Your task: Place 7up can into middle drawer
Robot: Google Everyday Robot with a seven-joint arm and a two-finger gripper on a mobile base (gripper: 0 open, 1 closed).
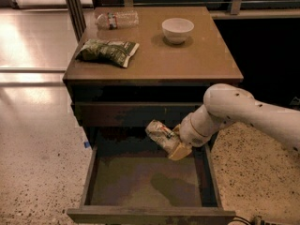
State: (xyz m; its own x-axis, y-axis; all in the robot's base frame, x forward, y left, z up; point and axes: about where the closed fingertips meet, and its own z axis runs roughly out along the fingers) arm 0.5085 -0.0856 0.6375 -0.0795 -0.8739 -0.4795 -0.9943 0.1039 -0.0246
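Observation:
The 7up can (158, 131), silvery-white and green, is held tilted in my gripper (172, 143) above the back part of the open middle drawer (140, 186). The gripper's yellowish fingers (179, 151) are shut on the can's right end. My white arm (243, 114) reaches in from the right. The drawer is pulled out, its grey-brown floor bare, with the arm's shadow on it.
On the cabinet top (197, 60) lie a dark green snack bag (107, 51), a clear water bottle (117, 19) and a white bowl (177, 29). A closed drawer front (122, 114) sits above the open drawer. Speckled floor (37, 172) surrounds the cabinet.

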